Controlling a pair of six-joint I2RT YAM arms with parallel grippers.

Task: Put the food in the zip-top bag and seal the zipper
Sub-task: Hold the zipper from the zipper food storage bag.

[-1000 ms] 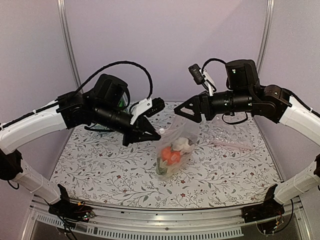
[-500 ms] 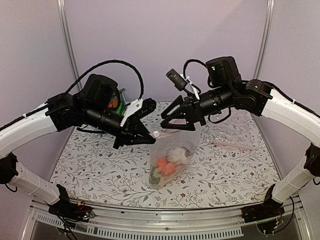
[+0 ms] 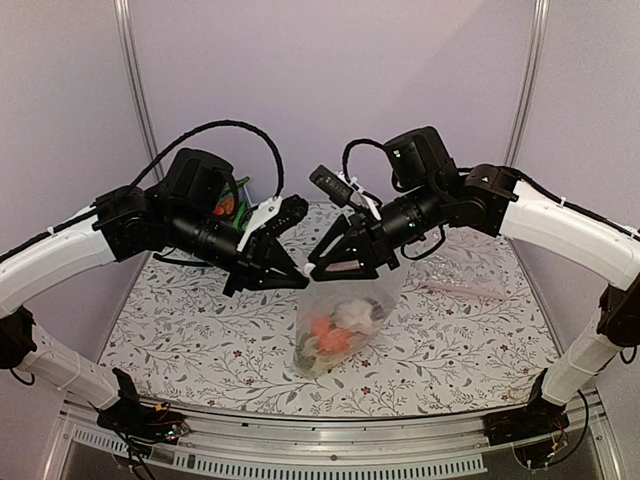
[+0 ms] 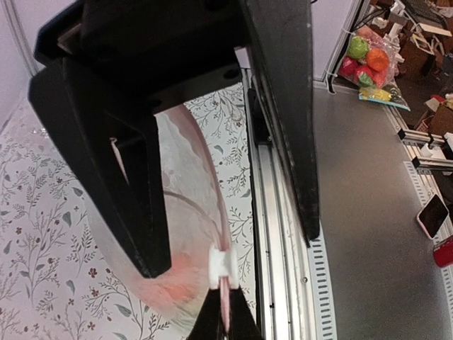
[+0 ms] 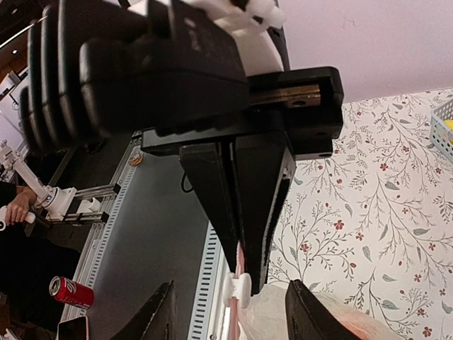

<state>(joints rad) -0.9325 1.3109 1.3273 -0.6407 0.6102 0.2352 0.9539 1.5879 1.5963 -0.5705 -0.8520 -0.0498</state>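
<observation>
— Left end effector [image 4: 220, 313]: state?
— Closed; I pinch the zipper [image 5: 231, 322] with it, just beside the white slider [image 5: 237, 287].
— And your right end effector [image 3: 330, 268]?
— Open; my jaws stand either side of the mouth of the zip-top bag [image 3: 355, 295].
— Where is the food [image 3: 338, 328]?
— Inside the bag, orange and white pieces showing through; it hangs from my left grip, lower end at the surface [image 3: 200, 330].

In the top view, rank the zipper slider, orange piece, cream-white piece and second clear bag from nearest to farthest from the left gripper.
1. Zipper slider, right at the tip of the left gripper.
2. Orange piece and cream-white piece, low in the hanging zip-top bag; too close to call.
3. Second clear bag, on the table, far right.
</observation>
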